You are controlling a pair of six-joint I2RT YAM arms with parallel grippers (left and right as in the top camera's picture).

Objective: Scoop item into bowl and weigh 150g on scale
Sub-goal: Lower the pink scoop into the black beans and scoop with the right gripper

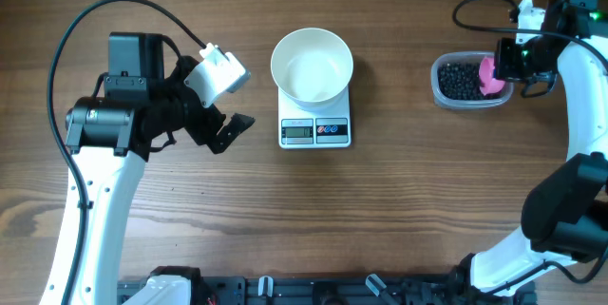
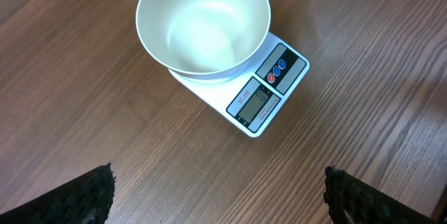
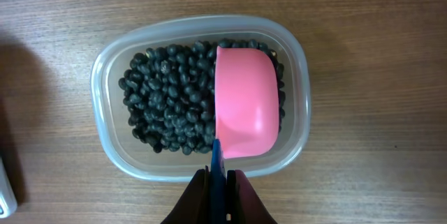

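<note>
**Right hand clamped on scoop in the beans; bowl sits on the scale**

Nearest the right wrist camera, the right hand [image 3: 220,189] has its two fingers pressed together on the thin blue handle [image 3: 217,158] of a pink scoop [image 3: 244,109]. The handle runs straight out from the hand to the scoop. The scoop lies on the beans [image 3: 167,105], in the right part of the tub [image 3: 98,105] as this camera sees it. I cannot tell whether its hollow faces up or down. The beans are a loose black heap that covers the tub's floor beside and beyond the scoop. The tub is clear plastic with rounded corners and stands on the wooden tabletop [image 2: 105,112].

The left hand [image 2: 220,199] has its fingers spread wide apart, one at each lower corner of the left wrist view, with nothing between them but bare wood. It hovers near the scale [image 2: 269,88], touching nothing. Past the gap, the white scale lies at an angle in this view, its grey display [image 2: 255,102] and its red and blue buttons [image 2: 277,70] on the end toward the hand. The white bowl [image 2: 202,35] rests on the scale's farther part, upright, its inside plain white.

From overhead, the scale and bowl stand mid-tabletop. The left hand is to their left, and the tub and right hand are well apart to their right.
</note>
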